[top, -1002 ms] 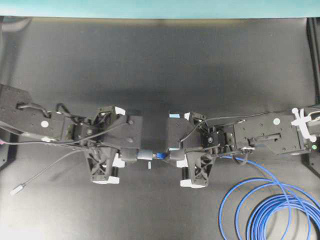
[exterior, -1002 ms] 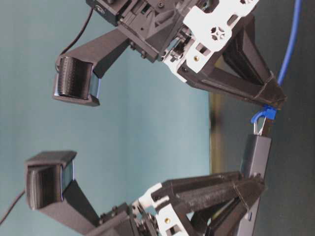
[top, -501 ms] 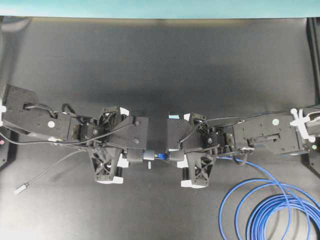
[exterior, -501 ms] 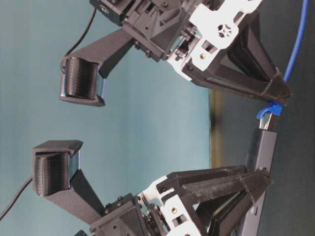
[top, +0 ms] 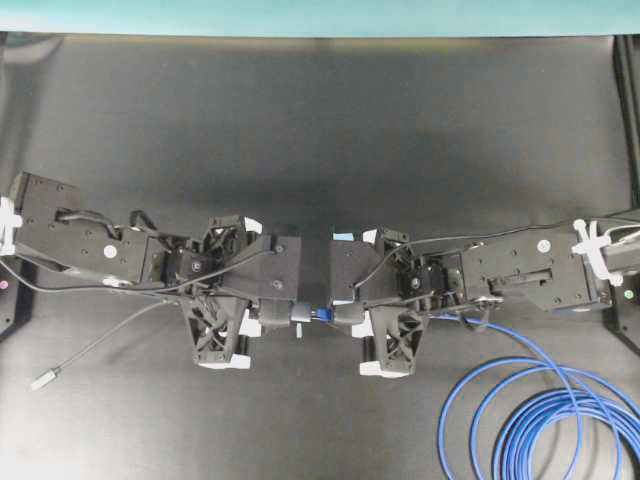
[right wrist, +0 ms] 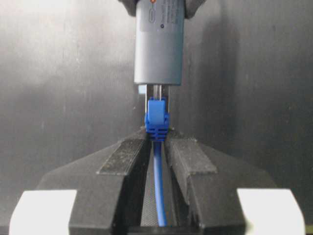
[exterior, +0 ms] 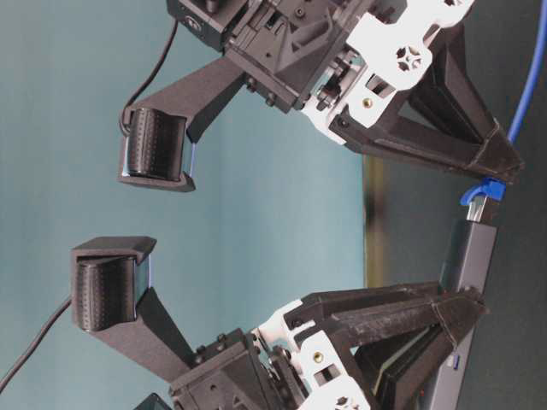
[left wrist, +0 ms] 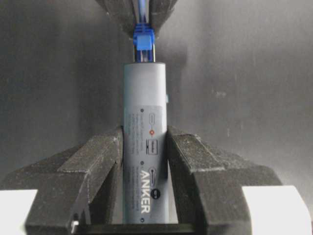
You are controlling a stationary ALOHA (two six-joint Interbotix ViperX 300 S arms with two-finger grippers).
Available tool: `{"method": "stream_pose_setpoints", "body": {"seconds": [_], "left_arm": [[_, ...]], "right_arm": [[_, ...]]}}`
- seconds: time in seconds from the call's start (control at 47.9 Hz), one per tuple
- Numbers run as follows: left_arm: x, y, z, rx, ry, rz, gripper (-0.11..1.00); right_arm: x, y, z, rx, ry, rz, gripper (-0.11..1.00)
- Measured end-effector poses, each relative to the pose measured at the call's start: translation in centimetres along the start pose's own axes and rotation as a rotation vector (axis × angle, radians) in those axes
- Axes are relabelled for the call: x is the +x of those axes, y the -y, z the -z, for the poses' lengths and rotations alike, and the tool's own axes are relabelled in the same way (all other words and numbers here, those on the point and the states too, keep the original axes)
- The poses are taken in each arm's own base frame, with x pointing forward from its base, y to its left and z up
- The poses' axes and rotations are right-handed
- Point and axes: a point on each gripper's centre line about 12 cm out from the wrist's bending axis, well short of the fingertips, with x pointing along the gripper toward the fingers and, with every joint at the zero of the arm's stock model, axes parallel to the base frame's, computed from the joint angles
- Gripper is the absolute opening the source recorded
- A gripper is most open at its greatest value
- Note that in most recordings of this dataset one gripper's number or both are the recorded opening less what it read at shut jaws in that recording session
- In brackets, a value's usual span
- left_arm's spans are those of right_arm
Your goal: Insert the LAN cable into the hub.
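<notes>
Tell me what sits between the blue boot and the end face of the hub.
Only a short clear stretch of the LAN cable plug bridges the blue boot and the hub, shown in the right wrist view.

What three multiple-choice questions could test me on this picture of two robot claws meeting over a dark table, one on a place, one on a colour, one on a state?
1. Where do the spare coils of the LAN cable lie in the overhead view?
A. lower right
B. upper left
C. top centre

2. What colour is the boot on the cable's plug?
A. red
B. blue
C. yellow

3. How is the hub held?
A. lying loose on the table
B. hanging by its cord
C. clamped in the left claw

Answers:
1 A, the blue loops fill the lower right corner of the overhead view.
2 B, the right wrist view shows a bright blue boot just beyond the right claw, its plug entering the hub's end.
3 C, the left wrist view shows both black fingers pressed against the grey bar's sides.
</notes>
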Motion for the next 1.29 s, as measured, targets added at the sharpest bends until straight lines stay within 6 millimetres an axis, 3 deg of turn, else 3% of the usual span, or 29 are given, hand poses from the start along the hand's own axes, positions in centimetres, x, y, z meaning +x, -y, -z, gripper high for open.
{"method": "stream_pose_setpoints", "body": {"seconds": [0.71, 1.211, 1.294], "left_arm": [[0.1, 0.0, -0.5, 0.0, 0.04, 0.002, 0.28], [-0.2, -0.3, 0.3, -0.003, 0.049, -0.003, 0.28], [-0.3, -0.3, 0.2, -0.006, 0.055, -0.004, 0.28]], "right_arm": [[0.1, -0.1, -0.3, -0.001, 0.03, -0.004, 0.09], [-1.3, 0.3, 1.2, 0.042, 0.039, -0.001, 0.1], [-1.4, 0.5, 1.4, 0.051, 0.036, 0.002, 0.25]]}}
